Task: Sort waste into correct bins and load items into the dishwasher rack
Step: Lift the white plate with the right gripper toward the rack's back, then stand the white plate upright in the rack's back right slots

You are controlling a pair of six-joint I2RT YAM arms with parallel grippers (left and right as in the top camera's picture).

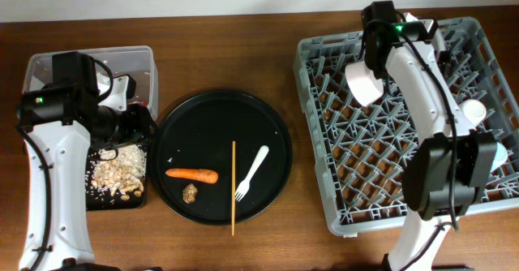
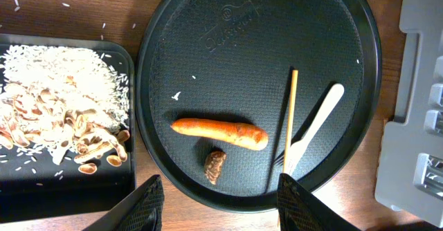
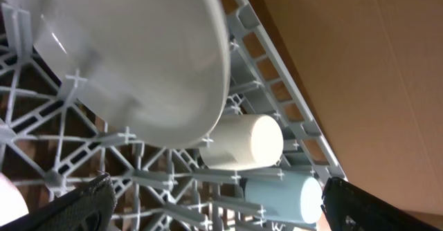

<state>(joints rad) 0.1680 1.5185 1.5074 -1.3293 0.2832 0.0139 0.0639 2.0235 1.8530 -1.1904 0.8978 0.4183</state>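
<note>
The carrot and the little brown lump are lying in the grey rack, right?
Not quite. The carrot and the lump are lying on the round tray, not in the rack, which stands off to one side. The overhead view shows it.
</note>
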